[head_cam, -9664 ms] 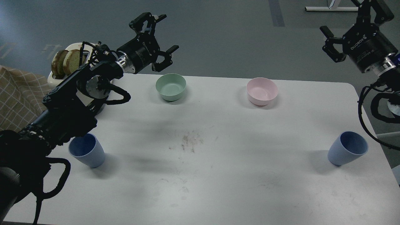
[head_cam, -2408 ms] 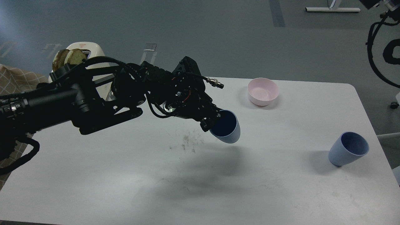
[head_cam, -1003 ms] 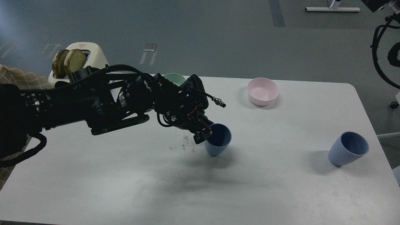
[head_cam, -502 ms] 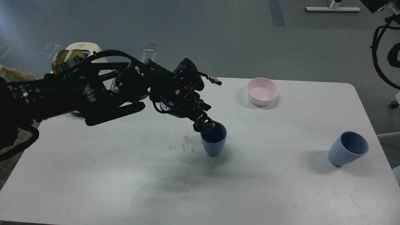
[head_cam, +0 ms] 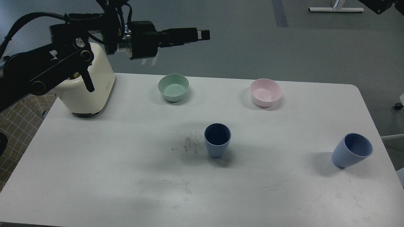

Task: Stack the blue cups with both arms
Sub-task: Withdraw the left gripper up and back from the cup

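One blue cup point(head_cam: 217, 140) stands upright near the middle of the white table point(head_cam: 126, 176), free of any gripper. The second blue cup point(head_cam: 351, 151) stands near the table's right edge. My left arm is raised above the table's back left corner. Its gripper point(head_cam: 202, 34) points right, well above and behind the centre cup, and holds nothing. It is seen side-on, so its fingers cannot be told apart. Of my right arm only a black piece point(head_cam: 380, 5) shows at the top right corner; its gripper is out of view.
A mint-green bowl point(head_cam: 173, 87) and a pink bowl point(head_cam: 265, 92) sit at the back of the table. A cream toaster point(head_cam: 86, 88) stands at the back left under my left arm. A dirty smudge point(head_cam: 189, 145) lies left of the centre cup.
My left gripper has let go of the centre cup and risen up and back to the upper left. The cup now stands alone and upright. The right cup has not moved.
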You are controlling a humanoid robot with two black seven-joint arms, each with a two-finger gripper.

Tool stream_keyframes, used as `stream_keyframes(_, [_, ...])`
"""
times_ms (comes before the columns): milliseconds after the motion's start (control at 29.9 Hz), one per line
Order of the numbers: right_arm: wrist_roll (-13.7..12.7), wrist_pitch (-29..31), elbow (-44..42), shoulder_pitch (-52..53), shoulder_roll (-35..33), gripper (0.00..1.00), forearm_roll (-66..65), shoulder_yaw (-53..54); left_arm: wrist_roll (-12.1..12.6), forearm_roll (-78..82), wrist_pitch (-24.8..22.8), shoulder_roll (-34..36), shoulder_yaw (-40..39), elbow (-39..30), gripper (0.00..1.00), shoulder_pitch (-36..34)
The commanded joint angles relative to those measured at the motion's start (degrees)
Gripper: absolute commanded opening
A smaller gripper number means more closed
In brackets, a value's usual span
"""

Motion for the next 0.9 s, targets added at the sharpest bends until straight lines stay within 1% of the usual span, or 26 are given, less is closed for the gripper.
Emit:
stream_keyframes(0, [0.0,0.0,1.4,-2.0,-3.5,1.0,-6.8,-0.1,0.2,-12.1,0.0,0.7,-3.8,2.1,0.97,4.1])
stream_keyframes(100, [0.1,0.0,2.5,-2.9,-5.7,1.0,-14.2,-0.1,0.6,-20.2,0.0,0.4,-4.2,4.7,0.97,5.4])
stream_keyframes(167, [0.1,0.0,3.9,-3.1,-8.4,1.0,-22.1,-0.1,1.3,-26.9,0.0,-0.4,-4.1,6.7,0.97,5.7])
stream_keyframes(234, [0.2,0.0,5.5,-3.8,-10.0,1.0,-27.6,-0.1,1.5,-29.2,0.0,-0.6,-4.1,7.5,0.97,6.1])
stream_keyframes(301, [0.2,0.0,6.8,-4.5,-11.3,1.0,-30.9,-0.1,1.5,-29.3,0.0,-1.3,-4.1,7.6,0.97,6.4])
stream_keyframes(435, [0.3,0.0,12.5,-8.1,-16.4,1.0,-40.7,-0.1,1.6,-29.6,0.0,-3.6,-4.2,7.8,0.97,6.9])
stream_keyframes(502, [0.3,0.0,13.8,-9.2,-17.9,1.0,-44.0,-0.1,1.6,-29.5,0.0,-4.2,-4.2,8.1,0.97,6.9])
stream_keyframes(535, [0.4,0.0,14.5,-10.2,-18.8,1.0,-47.6,-0.1,1.6,-29.5,0.0,-4.9,-4.2,8.1,0.97,7.0])
stream_keyframes(702, [1.0,0.0,15.1,-14.2,-20.5,1.0,-58.9,-0.1,1.7,-29.6,0.0,-6.9,-4.3,8.1,0.97,6.9])
stream_keyframes(769, [1.0,0.0,15.5,-15.2,-20.6,1.0,-61.0,-0.1,1.7,-29.6,0.0,-7.2,-4.4,8.1,0.97,7.0])
stream_keyframes(869, [1.1,0.0,15.1,-17.4,-20.1,1.0,-68.8,-0.2,1.7,-29.6,0.0,-8.4,-4.3,8.7,0.97,7.0])
